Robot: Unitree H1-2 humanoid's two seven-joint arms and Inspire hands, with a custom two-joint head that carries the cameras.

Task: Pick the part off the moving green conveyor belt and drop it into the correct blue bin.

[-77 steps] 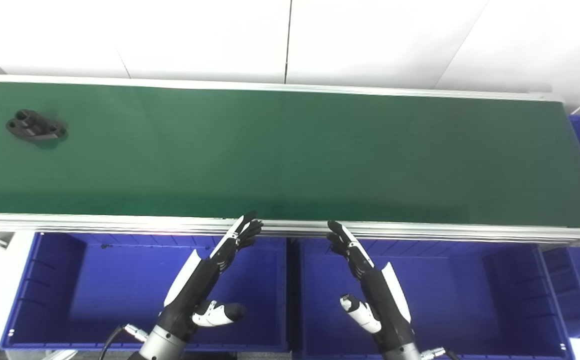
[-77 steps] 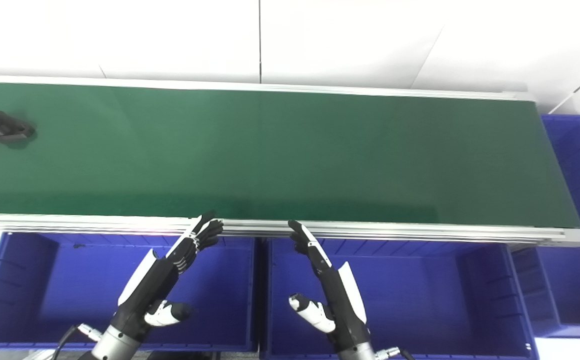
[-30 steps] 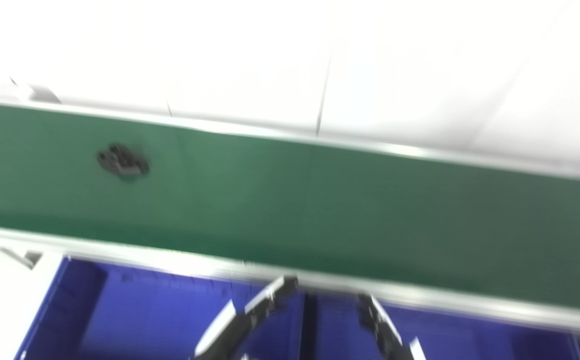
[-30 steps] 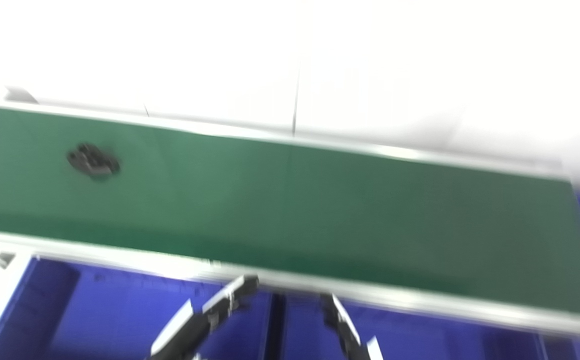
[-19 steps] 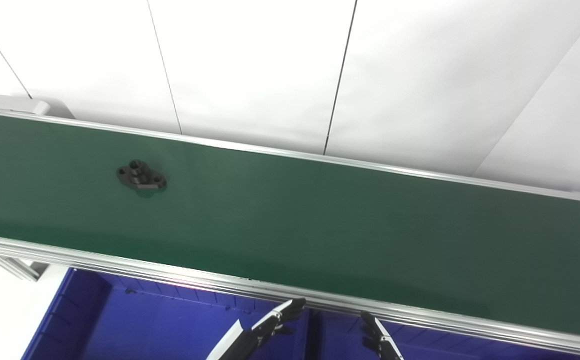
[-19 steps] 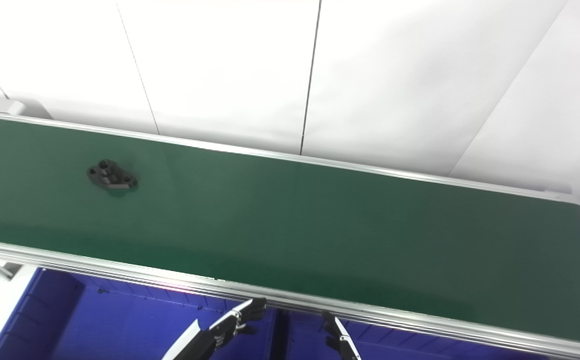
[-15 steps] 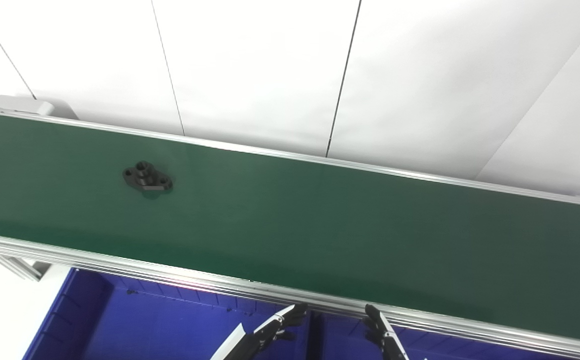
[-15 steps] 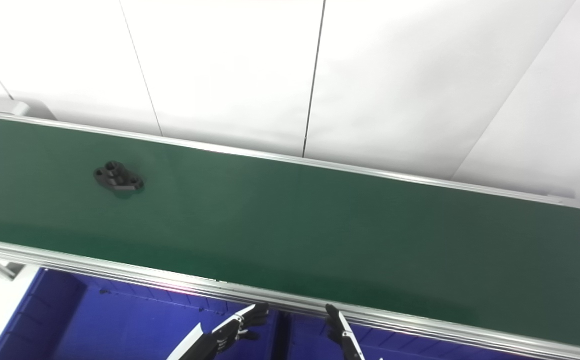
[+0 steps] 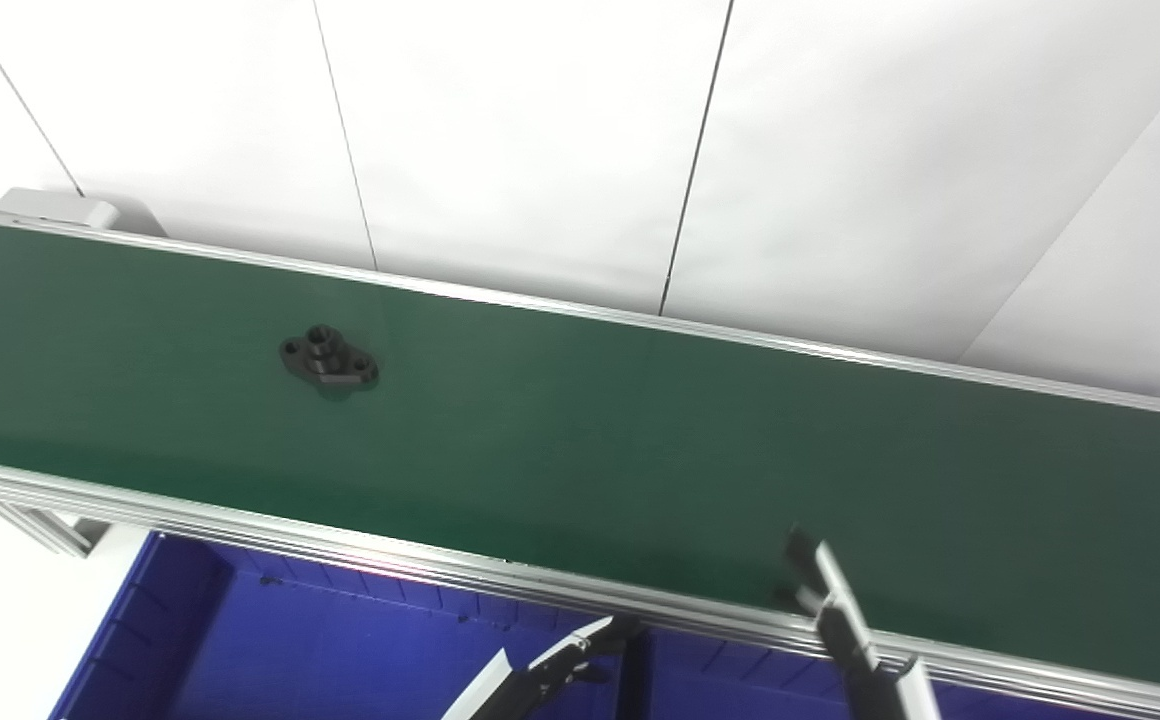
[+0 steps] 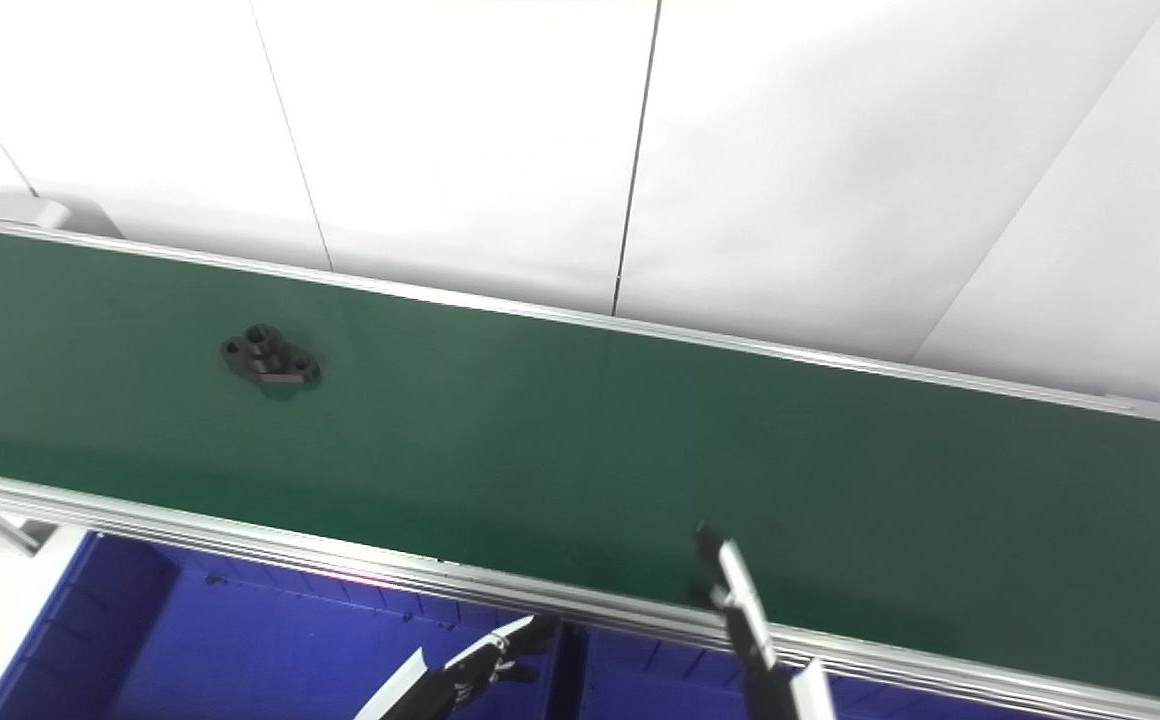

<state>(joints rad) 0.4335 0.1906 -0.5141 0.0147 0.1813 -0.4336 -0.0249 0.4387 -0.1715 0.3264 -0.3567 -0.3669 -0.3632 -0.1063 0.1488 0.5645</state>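
A small black flanged part (image 9: pixel 329 363) with holes lies on the green conveyor belt (image 9: pixel 640 430), left of the middle. My right hand (image 9: pixel 830 610) reaches up over the belt's near edge with straight fingers, holding nothing, far to the right of the part. My left hand (image 9: pixel 565 665) shows only its outstretched fingers at the bottom edge, below the belt's near rail, over the blue bins. The rest of both hands is cut off by the frame.
Blue bins (image 9: pixel 270 650) sit under the belt's near aluminium rail (image 9: pixel 340 550). A white panelled wall (image 9: pixel 580 140) stands behind the belt. The belt's left end roller housing (image 9: pixel 50 208) is at the upper left.
The camera has tilted up and panned since the first frames. The part has travelled rightward along the belt. My right hand has risen from below the rail to over the belt's near edge.
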